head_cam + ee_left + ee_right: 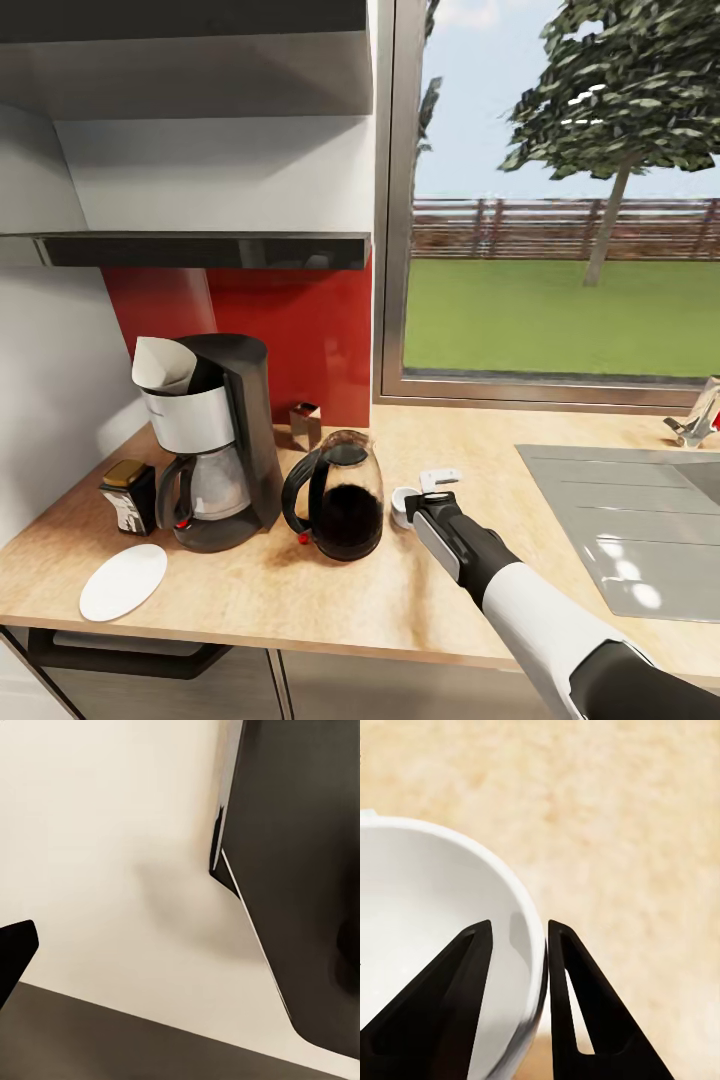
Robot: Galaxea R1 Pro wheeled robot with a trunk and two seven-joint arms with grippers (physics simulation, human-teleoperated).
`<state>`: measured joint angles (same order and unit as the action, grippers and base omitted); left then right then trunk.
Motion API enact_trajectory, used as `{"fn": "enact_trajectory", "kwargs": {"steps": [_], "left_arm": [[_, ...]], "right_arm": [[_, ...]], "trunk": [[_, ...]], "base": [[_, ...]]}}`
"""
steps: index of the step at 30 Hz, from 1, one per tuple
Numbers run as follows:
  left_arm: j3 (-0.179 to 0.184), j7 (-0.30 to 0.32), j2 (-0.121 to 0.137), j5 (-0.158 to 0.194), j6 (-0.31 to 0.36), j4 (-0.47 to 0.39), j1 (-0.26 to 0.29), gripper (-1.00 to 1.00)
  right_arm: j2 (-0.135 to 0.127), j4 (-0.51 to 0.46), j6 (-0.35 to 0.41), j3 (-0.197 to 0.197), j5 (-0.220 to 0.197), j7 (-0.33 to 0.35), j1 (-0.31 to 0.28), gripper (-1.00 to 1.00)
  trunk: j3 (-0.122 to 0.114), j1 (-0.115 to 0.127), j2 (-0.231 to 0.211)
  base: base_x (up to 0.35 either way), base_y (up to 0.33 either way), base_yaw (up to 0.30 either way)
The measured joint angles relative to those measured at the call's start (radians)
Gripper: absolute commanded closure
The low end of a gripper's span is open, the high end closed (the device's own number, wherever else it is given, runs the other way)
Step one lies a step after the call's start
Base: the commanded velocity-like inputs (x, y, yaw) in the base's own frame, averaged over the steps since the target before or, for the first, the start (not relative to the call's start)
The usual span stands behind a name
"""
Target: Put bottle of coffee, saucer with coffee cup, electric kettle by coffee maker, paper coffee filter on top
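Right gripper (428, 497), two black fingers (585, 1020): pinched on the wall of the small plain white coffee cup (402, 506), one finger inside the bowl and one outside, seen up close in the right wrist view (427, 907). Left gripper: just one dark finger tip (13, 952) at the left edge of the left wrist view, so cannot tell if open or closed.

On the long light tan wooden countertop (300, 590), from big to small:
- Tall black coffee maker (240, 420), middle left of the head view.
- Round dark glass kettle (345, 500), just right of it.
- Small dark coffee jar with a golden-brown lid (128, 494), touching or nearly touching its left side.
- Flat round white saucer (123, 581), lower left, bare, well apart from the cup.
- Cup near the middle, just right of the kettle.

Likely trouble: a thin grip on one side of the rim, so a chance of the cup tipping or slipping out. Also a long carry past the kettle and coffee maker, so a chance of bumping them.

Holders: white paper cone filter (165, 365) sitting in the coffee maker's top basket. Silvery carafe (215, 488) below it, fill hard to tell. Kettle dark inside. Jar lid on. Cup white and empty inside.
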<state>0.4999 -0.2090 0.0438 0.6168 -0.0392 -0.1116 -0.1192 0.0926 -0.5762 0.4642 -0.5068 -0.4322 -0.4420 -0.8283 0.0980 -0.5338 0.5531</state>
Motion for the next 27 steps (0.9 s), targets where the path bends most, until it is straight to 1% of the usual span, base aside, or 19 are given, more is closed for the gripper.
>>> {"fn": "enact_trajectory", "kwargs": {"steps": [14,20,27], "left_arm": [[-0.001,0.000,0.001,0.000,-0.001,0.000,0.000,-1.00],[0.002,0.000,0.000,-0.002,-0.001,0.000,0.000,-1.00],[0.004,0.000,0.001,-0.003,-0.001,0.000,0.000,-1.00]], "right_arm": [[0.000,-0.001,0.000,0.001,-0.007,-0.001,0.000,1.00],[0.000,-0.006,-0.006,0.004,-0.036,0.000,0.001,1.00],[-0.002,-0.018,-0.001,0.009,-0.034,-0.002,0.001,1.00]], "trunk": [[0.000,0.000,0.000],[0.000,0.000,-0.001],[0.000,0.000,0.000]], "base": [[0.000,0.000,0.000],[0.000,-0.004,0.000],[0.000,-0.190,0.000]]}}
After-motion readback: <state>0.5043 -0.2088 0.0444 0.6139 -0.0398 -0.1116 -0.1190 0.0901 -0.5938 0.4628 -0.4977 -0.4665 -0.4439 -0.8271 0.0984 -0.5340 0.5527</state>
